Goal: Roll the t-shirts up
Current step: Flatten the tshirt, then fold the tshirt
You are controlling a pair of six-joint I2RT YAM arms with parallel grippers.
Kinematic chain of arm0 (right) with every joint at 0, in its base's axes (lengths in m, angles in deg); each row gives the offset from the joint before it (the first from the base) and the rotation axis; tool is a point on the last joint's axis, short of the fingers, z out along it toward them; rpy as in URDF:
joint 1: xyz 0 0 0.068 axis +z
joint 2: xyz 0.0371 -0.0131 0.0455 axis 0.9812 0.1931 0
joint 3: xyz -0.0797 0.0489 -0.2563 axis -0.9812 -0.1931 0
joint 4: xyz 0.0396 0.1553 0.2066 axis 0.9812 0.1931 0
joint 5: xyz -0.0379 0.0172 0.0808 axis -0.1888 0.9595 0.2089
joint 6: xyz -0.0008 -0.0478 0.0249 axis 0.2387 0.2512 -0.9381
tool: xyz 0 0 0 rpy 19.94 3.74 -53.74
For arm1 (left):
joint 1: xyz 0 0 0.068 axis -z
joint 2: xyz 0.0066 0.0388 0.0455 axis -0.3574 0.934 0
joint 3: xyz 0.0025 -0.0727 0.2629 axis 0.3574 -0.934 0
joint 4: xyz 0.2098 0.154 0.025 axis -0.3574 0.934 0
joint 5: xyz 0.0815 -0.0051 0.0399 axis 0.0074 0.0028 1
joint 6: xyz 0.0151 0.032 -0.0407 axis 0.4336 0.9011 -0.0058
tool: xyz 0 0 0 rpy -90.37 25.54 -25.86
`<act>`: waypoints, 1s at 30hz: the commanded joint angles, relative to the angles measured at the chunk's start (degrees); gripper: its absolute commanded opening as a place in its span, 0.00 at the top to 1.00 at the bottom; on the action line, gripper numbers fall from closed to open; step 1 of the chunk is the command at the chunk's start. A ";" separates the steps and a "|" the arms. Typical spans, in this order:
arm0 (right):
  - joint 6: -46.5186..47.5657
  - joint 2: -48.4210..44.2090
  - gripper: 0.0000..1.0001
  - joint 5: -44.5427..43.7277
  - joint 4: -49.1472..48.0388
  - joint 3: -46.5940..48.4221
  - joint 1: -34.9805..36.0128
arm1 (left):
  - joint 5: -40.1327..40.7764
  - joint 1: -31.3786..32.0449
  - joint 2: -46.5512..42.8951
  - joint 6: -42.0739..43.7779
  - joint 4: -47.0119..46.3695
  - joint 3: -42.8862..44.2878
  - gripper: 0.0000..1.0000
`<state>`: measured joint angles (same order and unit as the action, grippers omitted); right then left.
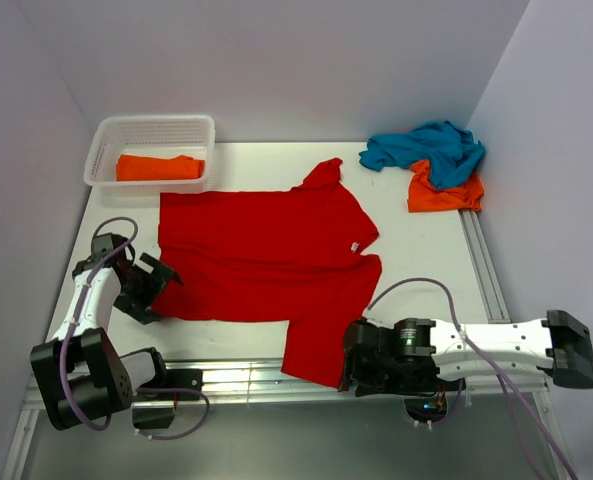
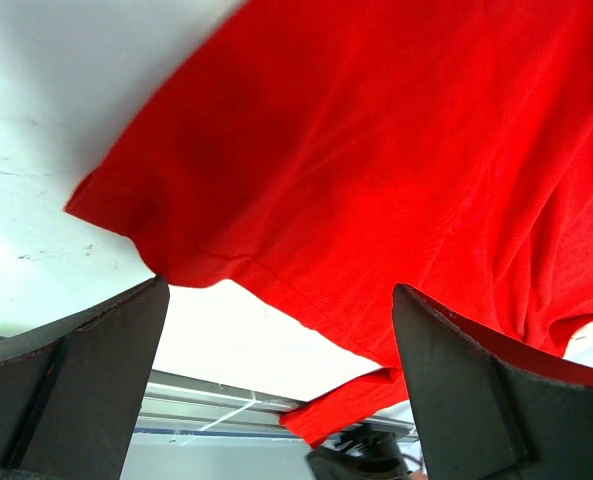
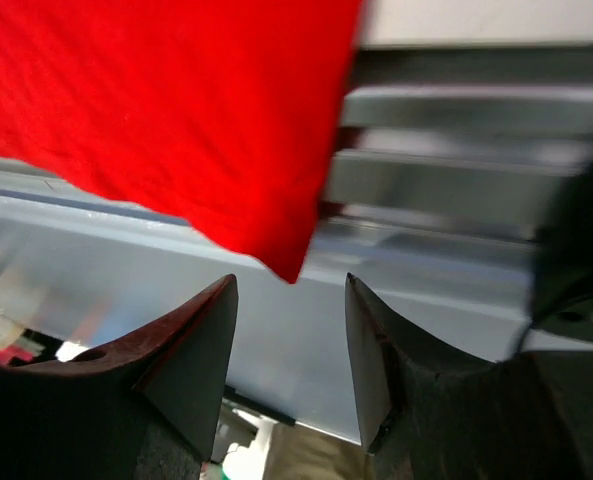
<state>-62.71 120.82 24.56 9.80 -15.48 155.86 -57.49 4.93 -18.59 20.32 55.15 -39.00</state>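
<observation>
Red t-shirt (image 1: 266, 255) flat on bench (image 1: 426, 250). Left jaws open, hem corner (image 2: 106, 205) just ahead, untouched. Right jaws slightly open, sleeve tip (image 3: 288, 268) hanging just above gap. Risk: right jaws close under tip, miss cloth.

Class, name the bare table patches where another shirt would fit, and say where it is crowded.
Bare table lies between the red t-shirt and the right rail, below the right-hand orange t-shirt. A narrower strip runs behind the red t-shirt, between the basket and the teal t-shirt. Both far corners are crowded.
</observation>
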 commanded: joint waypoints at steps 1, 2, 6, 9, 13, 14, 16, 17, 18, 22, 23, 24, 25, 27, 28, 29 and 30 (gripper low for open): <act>-6.88 3.98 0.46 -5.41 -3.92 3.54 3.17 | -0.37 -1.48 0.01 0.06 -0.15 2.03 0.01; -6.88 4.07 0.47 -5.59 -4.17 3.54 3.25 | -0.11 -1.74 0.01 0.15 0.02 2.64 0.00; -10.39 1.18 0.53 -5.06 -6.72 -0.49 3.17 | -0.28 -2.01 0.98 0.50 0.20 3.00 0.01; -11.80 0.03 0.57 -4.89 -8.39 -2.25 3.17 | -0.90 -2.36 1.06 0.24 -0.15 1.95 0.01; -11.54 2.22 0.58 -3.40 -10.24 -2.70 3.17 | -1.34 -3.15 1.77 0.59 0.02 1.51 0.00; -11.36 2.75 0.59 -3.31 -10.50 -2.52 3.08 | -1.25 -3.41 2.12 0.68 0.11 1.51 0.01; -10.92 4.33 0.69 -3.05 -10.77 -2.43 3.17 | -1.25 -3.85 2.73 1.29 0.20 1.68 0.01; -10.83 4.68 0.74 -3.04 -10.77 -2.09 3.17 | -1.08 -4.03 2.91 1.47 0.37 1.68 0.00; -10.74 4.77 0.79 -3.04 -9.99 -1.91 3.08 | -1.25 -4.12 3.17 1.64 0.55 1.60 0.01; -11.45 0.92 1.00 -4.97 -4.54 0.46 2.99 | -1.08 -4.56 3.53 2.17 0.29 0.63 0.00; -11.27 -1.18 1.00 -5.06 -3.14 1.42 2.73 | -1.07 -4.56 3.44 2.08 0.11 0.37 0.01; -11.18 -2.25 1.00 -4.80 0.01 1.87 2.29 | -1.07 -4.64 3.44 1.82 0.20 0.28 0.01; -10.83 -3.30 1.00 -4.71 1.35 2.31 1.68 | -0.90 -4.64 3.35 1.73 0.20 0.19 0.01; -9.87 -6.37 1.00 -5.24 5.03 3.89 -0.26 | -0.64 -4.64 3.35 1.21 0.02 0.19 0.00; -9.17 -7.26 1.00 -5.68 6.10 4.59 -0.78 | -0.55 -4.64 3.61 1.12 -0.15 0.19 0.00; -8.46 -8.22 1.00 -5.94 6.98 5.90 -2.10 | -0.46 -4.73 3.79 1.03 -0.15 0.28 0.02; -7.41 -8.32 1.00 -5.94 8.12 6.52 -3.15 | -0.11 -4.64 4.05 0.94 0.02 0.28 0.03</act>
<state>-72.13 114.31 21.53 11.33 -13.07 154.98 -57.69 0.60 -15.01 21.16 55.39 -38.56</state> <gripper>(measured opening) 0.008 0.982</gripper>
